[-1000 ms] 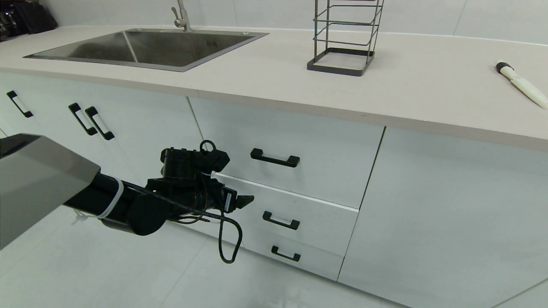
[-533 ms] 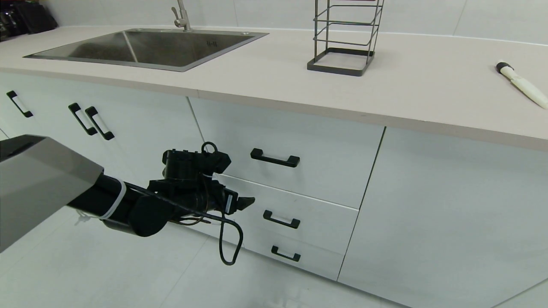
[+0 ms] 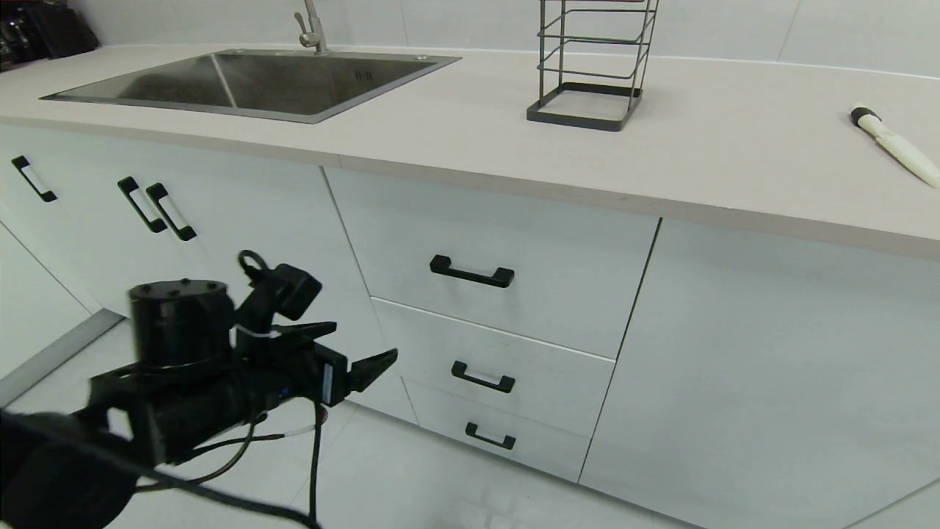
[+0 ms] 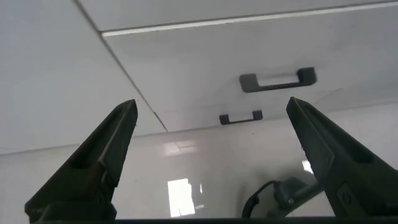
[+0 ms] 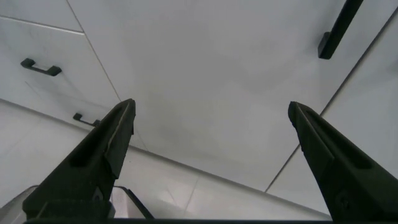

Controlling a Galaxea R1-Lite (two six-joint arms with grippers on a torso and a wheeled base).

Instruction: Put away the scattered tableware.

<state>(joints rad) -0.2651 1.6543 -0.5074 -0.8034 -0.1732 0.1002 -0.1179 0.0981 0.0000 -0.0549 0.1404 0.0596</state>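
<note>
While my left gripper [image 3: 374, 365] hangs lower left by the drawers [image 3: 514, 345], its fingers are spread and empty. The fingers of my right gripper [image 5: 211, 104] are spread too; a white utensil [image 3: 897, 148] lies upper right on the worktop [image 3: 734, 147].

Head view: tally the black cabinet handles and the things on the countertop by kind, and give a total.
Black handles: 6
Sink: 1
Faucet: 1
Wire rack: 1
Cream utensil: 1
Dark object: 1
Total: 11
</note>
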